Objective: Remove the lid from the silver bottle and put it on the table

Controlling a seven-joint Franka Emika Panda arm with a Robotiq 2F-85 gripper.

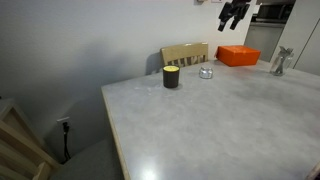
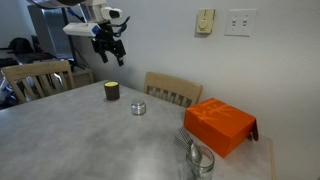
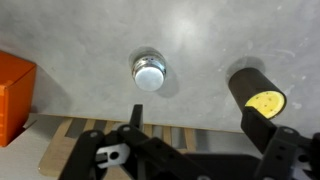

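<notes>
The silver bottle [image 1: 205, 72] is a small squat silvery container standing on the pale grey table [image 1: 220, 130] near its far edge. It also shows in an exterior view [image 2: 138, 108] and from above in the wrist view [image 3: 149, 73], with its lid on. My gripper [image 2: 112, 45] hangs high in the air above the table, also seen at the top of an exterior view [image 1: 232, 14]. In the wrist view its fingers [image 3: 200, 130] are spread apart and hold nothing.
A black cup with a yellowish top [image 1: 171, 77] stands beside the bottle [image 3: 258, 95]. An orange box [image 2: 220, 124] lies on the table. A metal and glass item [image 2: 198, 158] stands near the box. Wooden chairs [image 2: 172, 90] stand at the table's edges.
</notes>
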